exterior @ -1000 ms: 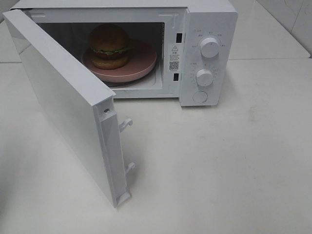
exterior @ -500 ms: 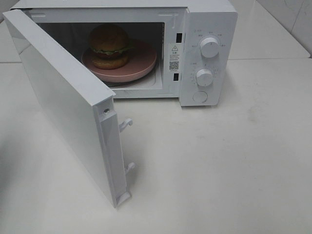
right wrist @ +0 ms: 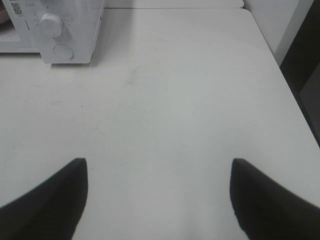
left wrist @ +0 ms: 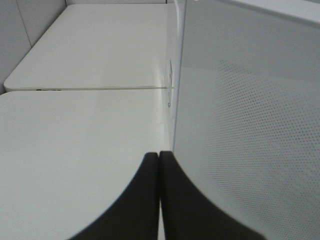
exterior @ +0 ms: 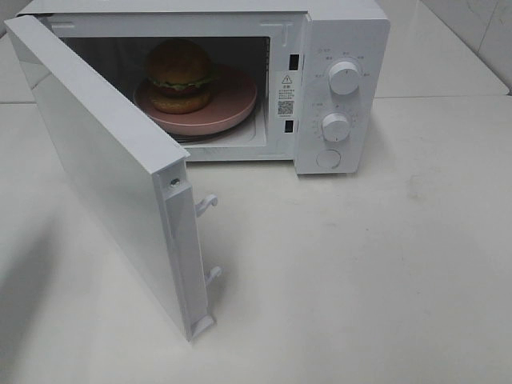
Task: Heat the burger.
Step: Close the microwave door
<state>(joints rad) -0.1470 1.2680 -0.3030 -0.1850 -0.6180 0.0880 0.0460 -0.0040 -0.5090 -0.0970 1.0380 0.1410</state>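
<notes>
The burger sits on a round pink plate inside the white microwave. The microwave door stands wide open, swung out to the left. Neither gripper shows in the exterior high view. In the left wrist view my left gripper is shut and empty, its tips close to the outer face of the door. In the right wrist view my right gripper is open and empty above the bare table, away from the microwave's front corner.
The microwave panel has two knobs and a round button. Two latch hooks stick out of the door's edge. The white table ends at an edge on the right.
A shadow has spread over the table at the lower left of the exterior high view, outside the door. The burger, plate and door have not moved.
</notes>
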